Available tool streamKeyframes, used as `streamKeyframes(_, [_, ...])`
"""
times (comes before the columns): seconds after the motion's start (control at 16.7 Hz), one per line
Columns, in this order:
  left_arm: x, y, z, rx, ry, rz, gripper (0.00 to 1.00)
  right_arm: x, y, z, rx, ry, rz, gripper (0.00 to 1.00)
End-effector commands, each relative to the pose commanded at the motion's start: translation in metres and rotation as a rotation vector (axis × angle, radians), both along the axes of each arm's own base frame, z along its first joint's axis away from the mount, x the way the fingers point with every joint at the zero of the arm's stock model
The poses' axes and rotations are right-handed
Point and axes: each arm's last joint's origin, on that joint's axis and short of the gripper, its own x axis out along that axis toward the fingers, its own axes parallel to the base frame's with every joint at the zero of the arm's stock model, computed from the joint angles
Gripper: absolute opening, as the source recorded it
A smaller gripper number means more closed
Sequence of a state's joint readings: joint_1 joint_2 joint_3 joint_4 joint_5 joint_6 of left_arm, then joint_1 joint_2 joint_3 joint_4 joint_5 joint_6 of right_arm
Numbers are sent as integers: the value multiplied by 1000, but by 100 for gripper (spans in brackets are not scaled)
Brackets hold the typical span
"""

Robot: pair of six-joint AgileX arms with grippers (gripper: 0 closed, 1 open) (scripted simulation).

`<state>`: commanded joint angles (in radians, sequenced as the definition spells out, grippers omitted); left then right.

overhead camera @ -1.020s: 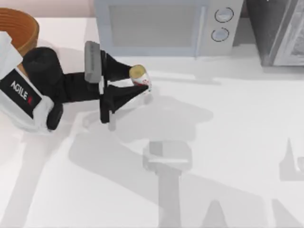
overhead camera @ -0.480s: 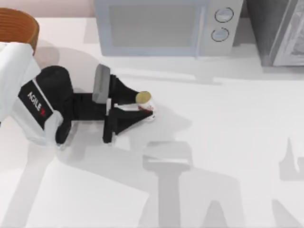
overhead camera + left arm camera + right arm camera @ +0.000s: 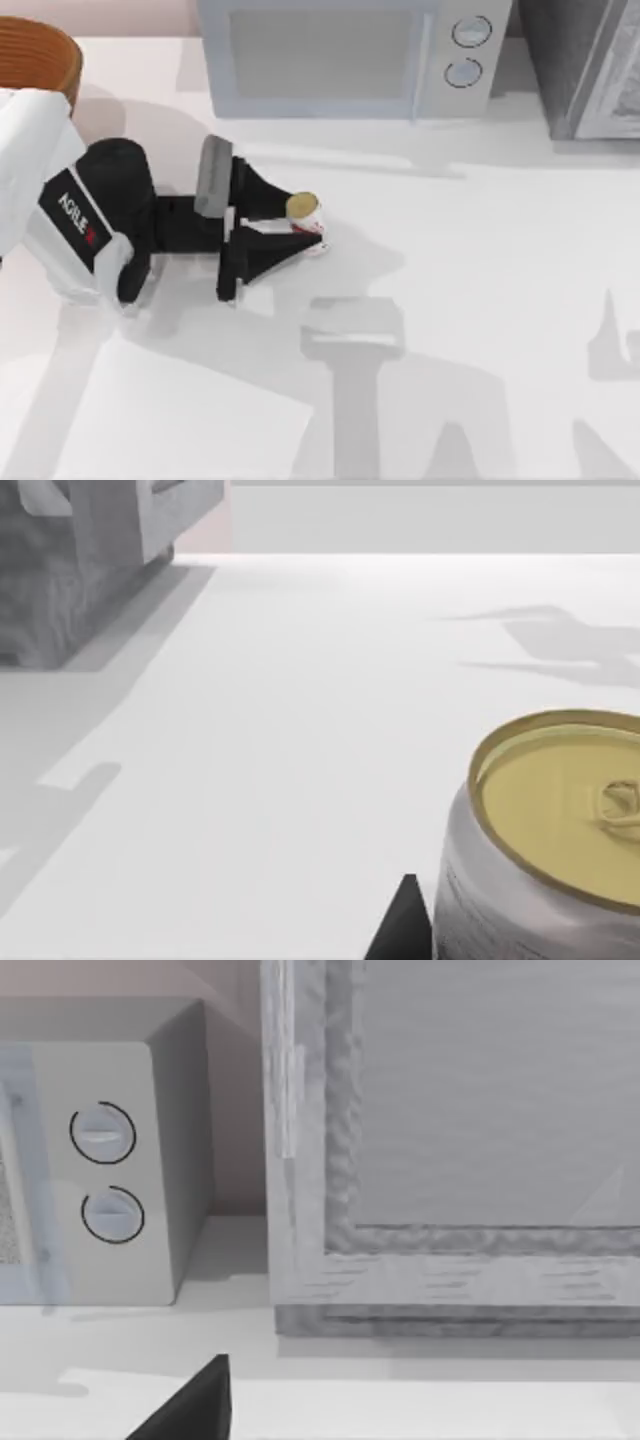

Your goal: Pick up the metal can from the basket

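Leftmost, at the top view's far corner, orange-brown basket [image 3: 40, 55] on the white surface [image 3: 480, 260]. Beside it, well apart from the rim, left gripper [image 3: 300, 222] stretched low over the surface, jaws clamped on the metal can [image 3: 303, 210], tan-gold end tilted upward, red-marked side between the black fingers [image 3: 265, 190]. Same can [image 3: 560, 830] up close from the left wrist, gold lid and pull tab facing the lens. Behind, grey microwave [image 3: 350, 55] with two dials. Right gripper's jaws: cannot tell.
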<state>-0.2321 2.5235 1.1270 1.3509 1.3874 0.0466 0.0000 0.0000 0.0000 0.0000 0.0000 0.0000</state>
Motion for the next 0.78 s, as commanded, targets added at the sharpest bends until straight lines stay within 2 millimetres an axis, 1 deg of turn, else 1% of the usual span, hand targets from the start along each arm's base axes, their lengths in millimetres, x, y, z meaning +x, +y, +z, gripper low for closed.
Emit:
streamKeyframes(0.42, [0, 0, 0, 0, 0, 0, 98, 0, 0, 0, 0, 0, 0, 100])
streamKeyframes(0.48, [0, 0, 0, 0, 0, 0, 100, 0, 0, 0, 0, 0, 0, 100])
streamKeyframes(0.78, [0, 0, 0, 0, 0, 0, 100, 0, 0, 0, 0, 0, 0, 100])
